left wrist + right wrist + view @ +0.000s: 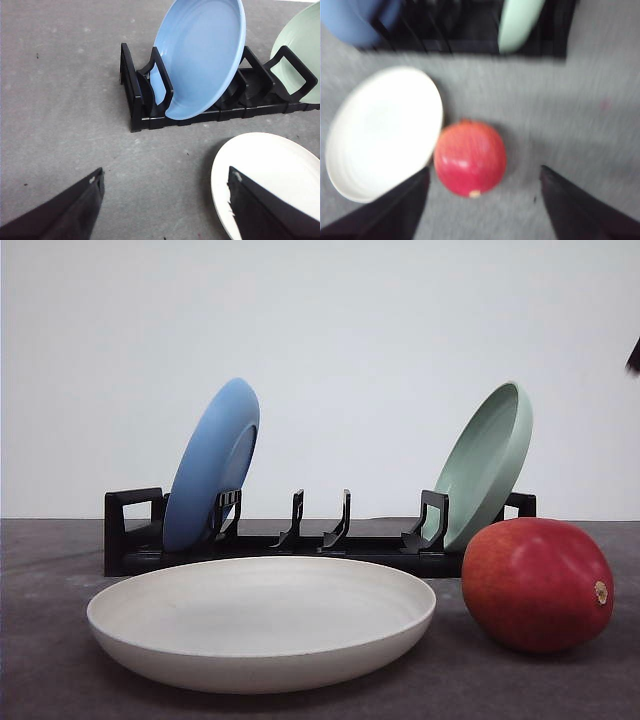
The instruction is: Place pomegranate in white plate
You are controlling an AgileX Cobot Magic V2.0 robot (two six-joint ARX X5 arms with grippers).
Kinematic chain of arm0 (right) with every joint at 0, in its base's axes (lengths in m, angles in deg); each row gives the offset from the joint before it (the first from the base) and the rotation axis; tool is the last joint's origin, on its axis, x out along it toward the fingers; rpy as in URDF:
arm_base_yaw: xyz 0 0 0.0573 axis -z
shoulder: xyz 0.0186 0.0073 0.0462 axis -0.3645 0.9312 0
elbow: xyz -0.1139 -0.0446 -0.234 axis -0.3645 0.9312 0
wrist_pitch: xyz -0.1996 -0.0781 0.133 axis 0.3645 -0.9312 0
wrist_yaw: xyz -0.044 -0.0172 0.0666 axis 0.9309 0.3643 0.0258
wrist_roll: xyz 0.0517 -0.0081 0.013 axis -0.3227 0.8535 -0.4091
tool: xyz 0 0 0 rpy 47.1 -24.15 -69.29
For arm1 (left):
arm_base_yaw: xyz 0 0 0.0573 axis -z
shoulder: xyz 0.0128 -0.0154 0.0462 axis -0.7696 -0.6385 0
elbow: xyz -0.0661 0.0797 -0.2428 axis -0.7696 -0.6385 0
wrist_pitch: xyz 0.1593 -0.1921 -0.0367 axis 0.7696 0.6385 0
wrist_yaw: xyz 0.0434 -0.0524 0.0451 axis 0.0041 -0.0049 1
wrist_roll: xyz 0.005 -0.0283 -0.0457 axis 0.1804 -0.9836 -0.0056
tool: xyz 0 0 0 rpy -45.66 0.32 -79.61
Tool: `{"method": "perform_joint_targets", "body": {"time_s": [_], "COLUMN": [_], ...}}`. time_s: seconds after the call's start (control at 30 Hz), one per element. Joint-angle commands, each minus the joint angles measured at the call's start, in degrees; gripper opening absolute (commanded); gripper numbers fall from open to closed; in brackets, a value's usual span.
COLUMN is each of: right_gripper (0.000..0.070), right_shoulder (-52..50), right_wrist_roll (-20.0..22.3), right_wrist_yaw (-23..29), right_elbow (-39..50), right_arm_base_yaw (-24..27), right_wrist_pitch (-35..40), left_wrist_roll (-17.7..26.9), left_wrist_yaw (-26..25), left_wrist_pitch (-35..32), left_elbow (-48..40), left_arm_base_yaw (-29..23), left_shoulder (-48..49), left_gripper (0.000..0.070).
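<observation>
In motion above and to the right of the pomegranate (pixel 470 159), the right gripper (pixel 482 210) has its fingers spread wide, nothing between them. The fruit sits on the table (pixel 40 680), just right of the white plate (pixel 262 620) and close against its rim. The left gripper (pixel 165 210) hangs apart too, near the plate's left edge. The risk: that glossy round skin could slip or roll away if the fingers close off-centre, or nudge the plate.

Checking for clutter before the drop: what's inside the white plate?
Nothing lies in the white plate; its bowl shows bare in the right wrist view. The pomegranate sits beside it. The table under the plate is hidden.
</observation>
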Motion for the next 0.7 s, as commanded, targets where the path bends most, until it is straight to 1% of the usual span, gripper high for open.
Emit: {"method": "perform_joint_targets", "body": {"time_s": [0.0,0.07,0.2,0.33,0.43,0.53,0.67], "right_gripper": [0.0502,0.0514,0.0592,0.0592,0.0596,0.0626,0.063], "right_shoulder": [3.31,6.82,13.64,19.93,24.19,27.87,32.11], "right_wrist_roll": [-1.69,-1.64,-1.63,-1.61,-1.61,-1.64,-1.92], "right_wrist_yaw": [-0.64,-0.58,-0.49,1.06,4.23,6.92,8.65], "right_elbow": [-1.14,-1.73,-3.57,-5.53,-6.77,-7.28,-7.3], "right_arm_base_yaw": [-0.58,-1.34,-3.86,-7.06,-9.74,-12.26,-14.77], "right_wrist_pitch": [0.53,0.74,2.45,4.63,5.77,7.25,9.39], "left_wrist_roll": [-0.31,-0.54,-1.18,-1.16,-1.16,-1.16,-1.13], "left_wrist_yaw": [0.07,0.07,0.07,0.11,0.3,0.31,0.31], "left_wrist_pitch": [-0.33,-0.31,-0.3,-0.31,-0.28,-0.24,-0.26], "left_elbow": [0.39,0.39,0.39,0.39,0.39,0.39,0.39], "left_arm_base_yaw": [0.07,0.07,0.09,0.07,0.07,0.07,0.07], "left_shoulder": [-0.22,-0.22,-0.22,-0.22,-0.22,-0.22,-0.22], "left_gripper": [0.047,0.047,0.047,0.047,0.047,0.047,0.047]}}
